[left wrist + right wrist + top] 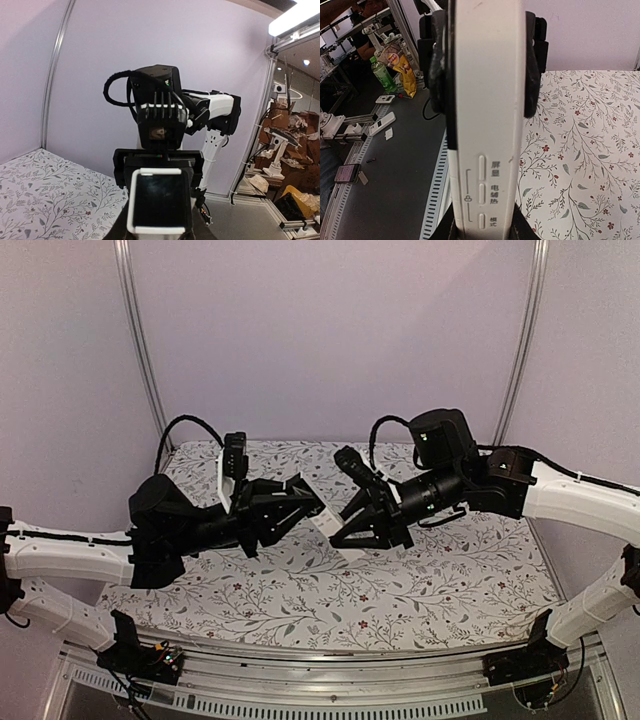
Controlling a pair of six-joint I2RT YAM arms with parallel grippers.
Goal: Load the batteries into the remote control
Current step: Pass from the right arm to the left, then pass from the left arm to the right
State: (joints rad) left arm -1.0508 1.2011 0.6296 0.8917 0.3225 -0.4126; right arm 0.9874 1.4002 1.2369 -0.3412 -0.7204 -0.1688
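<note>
Now | remote control (328, 527): 1 | left pincer (312, 505), right pincer (348, 535): both gripping

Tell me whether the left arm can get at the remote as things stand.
Yes, it seems so: the remote is up in the air between the arms, and the left gripper looks shut on one end while the right gripper grips the other. Nothing blocks it.

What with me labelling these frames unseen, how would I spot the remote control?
Find the floral table, then the spot above its middle where the left gripper and the right gripper meet tip to tip. The remote control is the slim white bar clamped in the air between them. Unlike the white arm shells, it carries a dark panel and labelled buttons.
</note>
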